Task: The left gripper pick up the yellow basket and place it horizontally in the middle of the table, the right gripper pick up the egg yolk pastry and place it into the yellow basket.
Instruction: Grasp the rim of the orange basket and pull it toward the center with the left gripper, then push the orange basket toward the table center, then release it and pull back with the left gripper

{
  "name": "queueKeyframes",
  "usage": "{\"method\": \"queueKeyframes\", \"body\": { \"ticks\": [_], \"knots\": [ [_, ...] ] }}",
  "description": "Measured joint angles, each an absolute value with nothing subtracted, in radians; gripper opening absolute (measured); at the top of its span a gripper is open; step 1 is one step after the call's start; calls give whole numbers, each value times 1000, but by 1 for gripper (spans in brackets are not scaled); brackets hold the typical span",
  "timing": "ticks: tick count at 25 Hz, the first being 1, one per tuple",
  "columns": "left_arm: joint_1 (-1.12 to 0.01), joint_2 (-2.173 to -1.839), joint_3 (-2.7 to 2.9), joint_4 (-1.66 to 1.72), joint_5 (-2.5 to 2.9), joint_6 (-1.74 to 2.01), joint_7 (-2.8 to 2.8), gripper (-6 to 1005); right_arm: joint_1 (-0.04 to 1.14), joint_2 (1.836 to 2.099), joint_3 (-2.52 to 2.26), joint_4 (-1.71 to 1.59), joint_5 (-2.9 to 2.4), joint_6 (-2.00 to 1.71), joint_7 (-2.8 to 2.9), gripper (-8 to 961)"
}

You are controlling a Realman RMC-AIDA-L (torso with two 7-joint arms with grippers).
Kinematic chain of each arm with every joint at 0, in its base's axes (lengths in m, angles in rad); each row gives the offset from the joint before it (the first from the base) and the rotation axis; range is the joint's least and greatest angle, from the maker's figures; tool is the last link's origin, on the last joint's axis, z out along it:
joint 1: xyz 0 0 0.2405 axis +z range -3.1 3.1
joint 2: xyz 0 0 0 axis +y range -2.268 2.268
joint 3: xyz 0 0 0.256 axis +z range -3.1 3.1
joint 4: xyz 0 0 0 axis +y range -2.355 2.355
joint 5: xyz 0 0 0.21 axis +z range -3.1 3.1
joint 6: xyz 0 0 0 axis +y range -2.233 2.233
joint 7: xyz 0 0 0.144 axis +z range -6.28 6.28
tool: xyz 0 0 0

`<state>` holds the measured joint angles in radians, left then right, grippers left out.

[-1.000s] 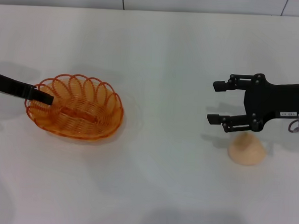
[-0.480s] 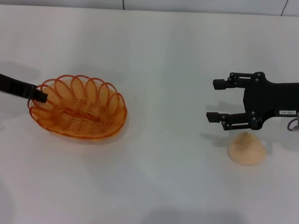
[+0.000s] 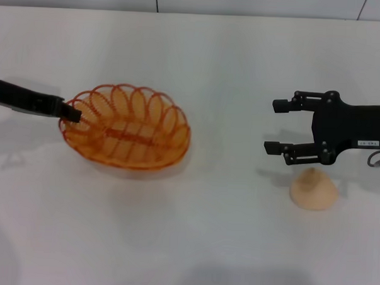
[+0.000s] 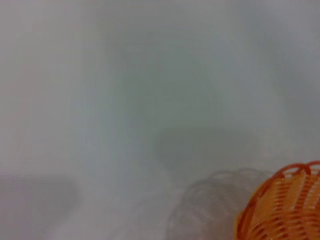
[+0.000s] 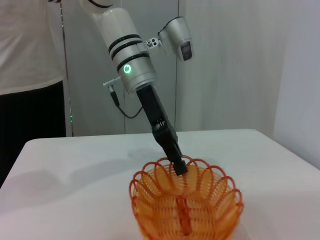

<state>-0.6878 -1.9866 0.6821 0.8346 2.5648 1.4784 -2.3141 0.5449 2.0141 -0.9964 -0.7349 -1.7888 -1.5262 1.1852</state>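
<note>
The left pincer (image 3: 70, 112), a black two-fingered claw, is clamped on the left rim of the oval orange looped-wire basket (image 3: 127, 135), which sits left of the middle of the plain white worktop (image 3: 192, 243). The right pincer (image 3: 276, 126), a black claw with a small white label, hangs with fingers spread just above and behind the small peach-beige domed pastry (image 3: 313, 188), apart from it. Nothing lies between basket and pastry. Against half a second earlier, the basket has shifted rightward, toward the centre; the pastry has not moved.
</note>
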Motion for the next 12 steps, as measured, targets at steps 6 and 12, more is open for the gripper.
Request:
{"method": "queueKeyframes", "body": {
  "ticks": [6, 12],
  "knots": [
    [-712, -2003, 686, 844, 2551, 1509, -2484, 78, 546, 2014, -993, -738, -1788, -1527, 1168, 767],
    [-745, -2037, 691, 840, 2551, 1504, -2608, 76, 547, 2014, -997, -738, -1778, -1527, 1140, 766]
  ]
}}
